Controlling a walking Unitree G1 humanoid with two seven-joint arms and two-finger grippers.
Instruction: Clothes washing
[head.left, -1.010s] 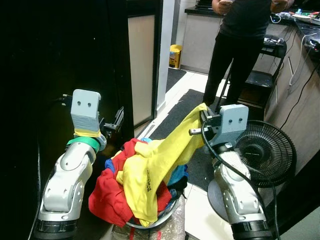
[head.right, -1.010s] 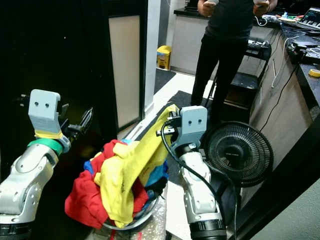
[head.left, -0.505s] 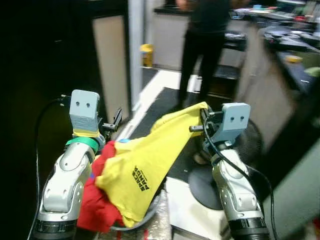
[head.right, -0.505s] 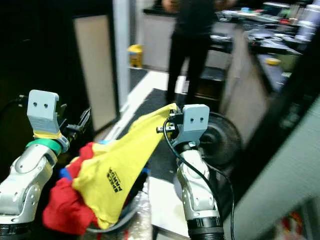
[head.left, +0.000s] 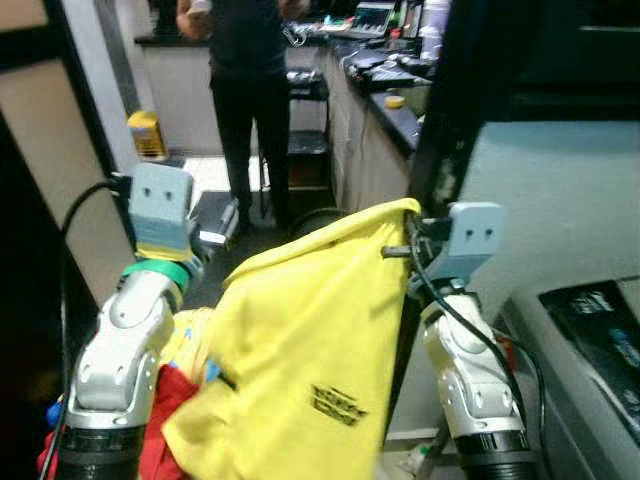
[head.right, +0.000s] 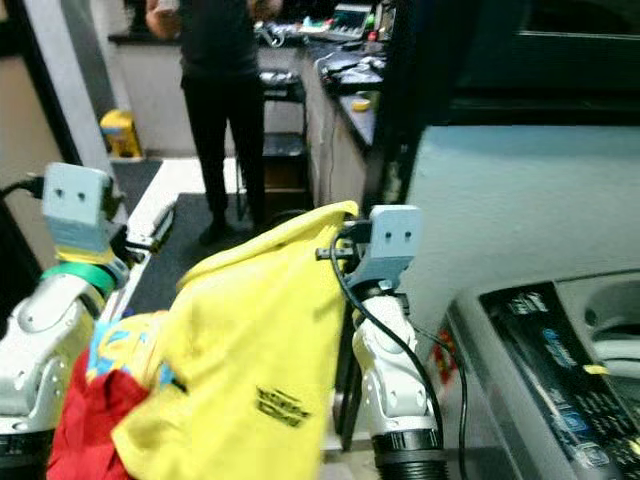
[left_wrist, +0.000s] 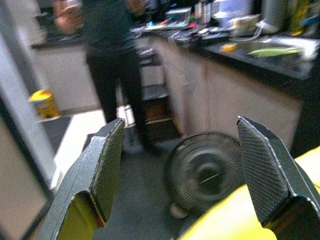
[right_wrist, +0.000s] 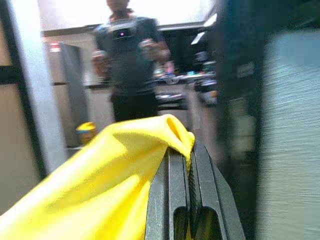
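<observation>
While the right gripper (right_wrist: 189, 165) pinches a fold of the yellow shirt (head.left: 310, 340) tight between its closed fingers, the garment hangs from it in a broad drape at the centre of the robot's view, printed side out, its lower edge trailing down toward the heap of other laundry. That heap sits at about eight o'clock from the shirt: a red garment (head.right: 85, 420) and something blue-patterned (head.right: 110, 345), bunched against the left arm. The left gripper (left_wrist: 182, 170) is raised at ten o'clock, fingers spread wide and holding nothing.

The washing machine (head.right: 560, 350) shows at four o'clock, its dark control panel and lid edge just in sight. To my eye the step is carrying the shirt over to it. Doing that well means keeping the pinch firm, lifting high enough that the tail clears the pile without dragging the red piece along, and swinging toward four o'clock over the machine's opening before letting go. The free gripper could gather the loose hem if it snags.

By count: one yellow shirt held, one red garment, at least one blue item, two grippers, one washer, one floor fan (left_wrist: 202, 175), one person (head.left: 240, 90) standing at twelve o'clock.
</observation>
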